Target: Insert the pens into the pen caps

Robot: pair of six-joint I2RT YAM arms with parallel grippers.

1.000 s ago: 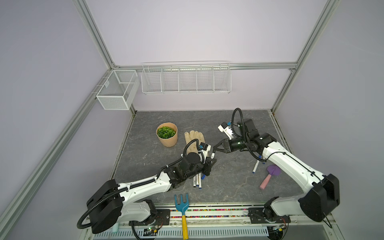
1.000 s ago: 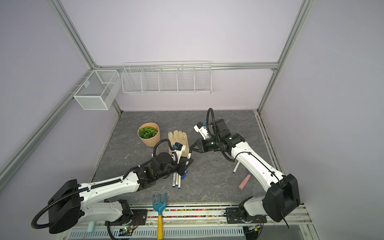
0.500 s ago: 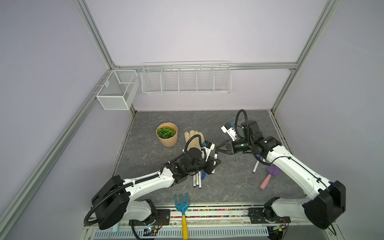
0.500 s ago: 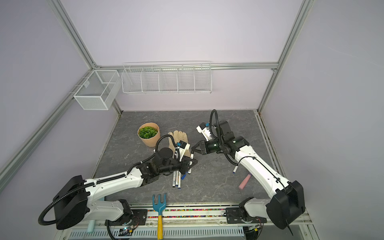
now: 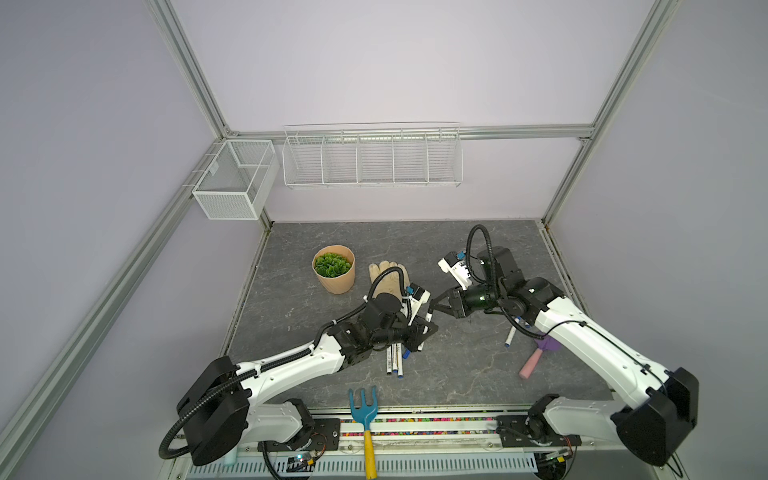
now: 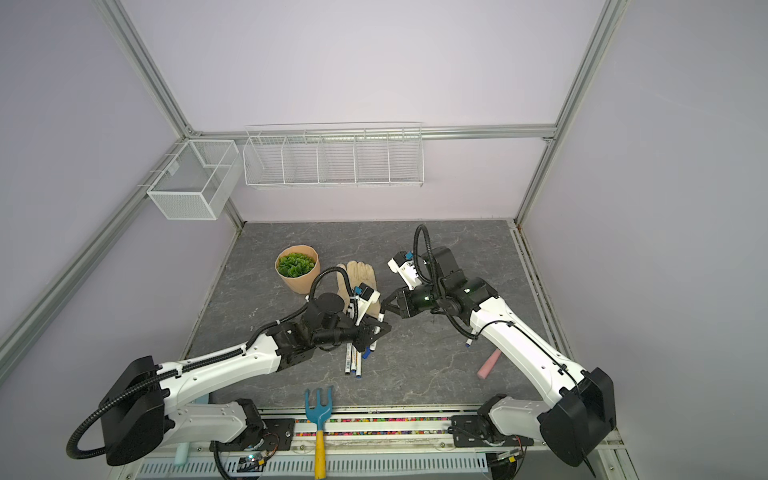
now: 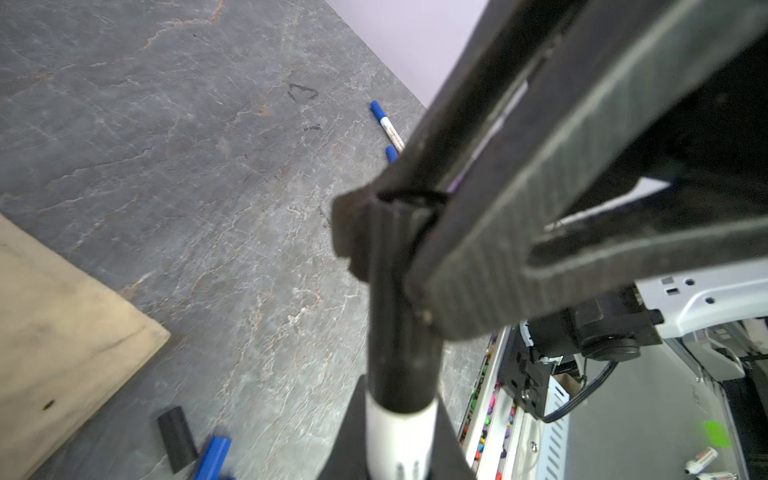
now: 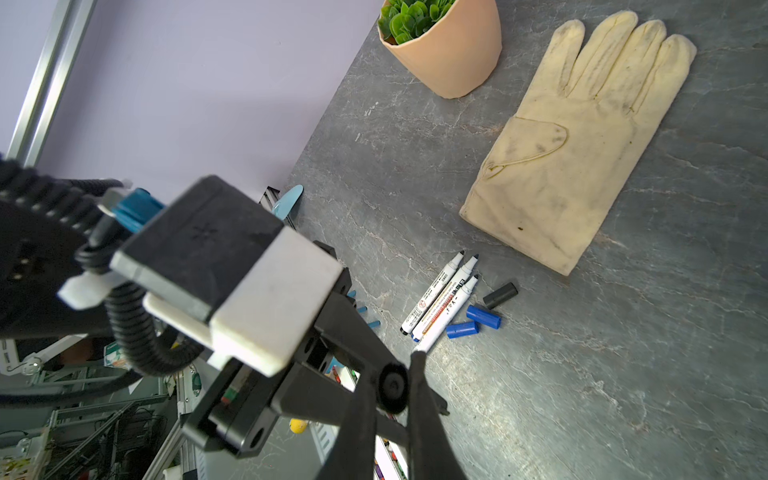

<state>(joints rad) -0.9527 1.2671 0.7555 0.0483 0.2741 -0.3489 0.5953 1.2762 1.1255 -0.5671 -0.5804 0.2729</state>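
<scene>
Seating black cap (image 7: 399, 311) onto marker pen (image 7: 401, 432) beside glove (image 8: 582, 137): left pincer (image 5: 424, 330) grasping marker pen, right pincer (image 5: 433, 305) clenched on black cap; next, likely pressing straight home, then releasing.

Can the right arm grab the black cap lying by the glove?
Probably not yet. The right gripper is shut on another cap, on the pen the left gripper holds. The loose black cap lies uncovered near the glove, so it could after letting go.

Partly hidden under left gripper (image 5: 428, 326) in both top views: pens (image 5: 394, 359). Behind right arm (image 5: 582, 336): trowel (image 5: 532, 362). Cut by left wrist view's edge: glove (image 7: 62, 332), blurred blue cap (image 7: 214, 455).
</scene>
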